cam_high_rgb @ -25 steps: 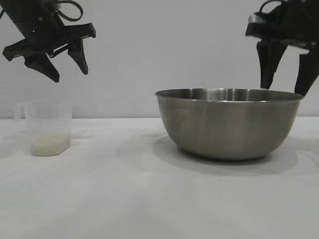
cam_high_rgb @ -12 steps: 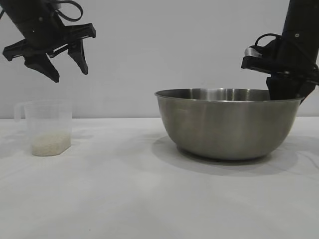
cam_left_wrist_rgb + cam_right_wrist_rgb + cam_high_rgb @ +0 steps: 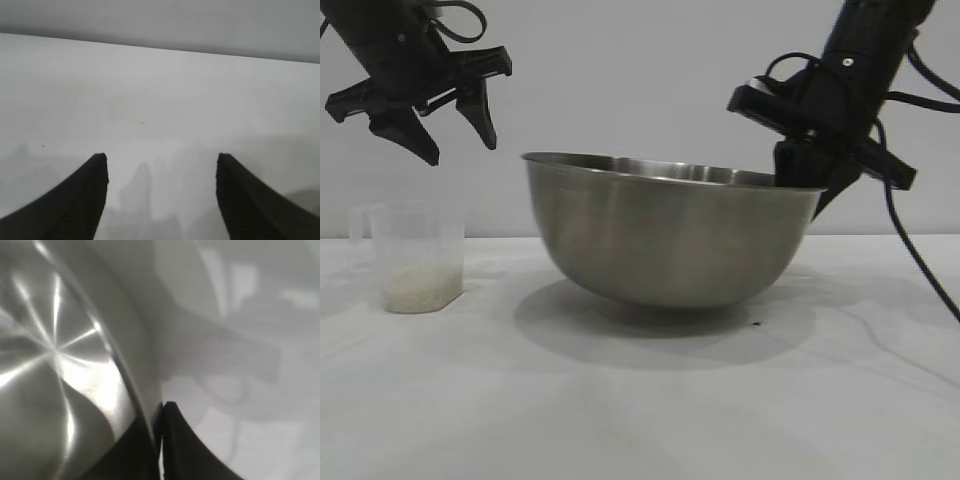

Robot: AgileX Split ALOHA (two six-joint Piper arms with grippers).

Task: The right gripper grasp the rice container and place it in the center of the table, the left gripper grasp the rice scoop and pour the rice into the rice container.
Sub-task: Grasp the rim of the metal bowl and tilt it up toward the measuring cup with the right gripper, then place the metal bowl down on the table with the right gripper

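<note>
Even, diffuse light falls from above, leaving the white table [image 3: 620, 420] bright and without harsh edges. A soft grey shadow pools beneath the steel bowl [image 3: 665, 240], whose brushed wall carries a dull, streaked sheen. In the right wrist view the bowl's interior [image 3: 55, 370] shows radiating glare streaks, and blurred arm shadows cross the table beside it. In the left wrist view faint shadows lie between the dark fingers [image 3: 75, 200], which are soft-edged and out of focus.
</note>
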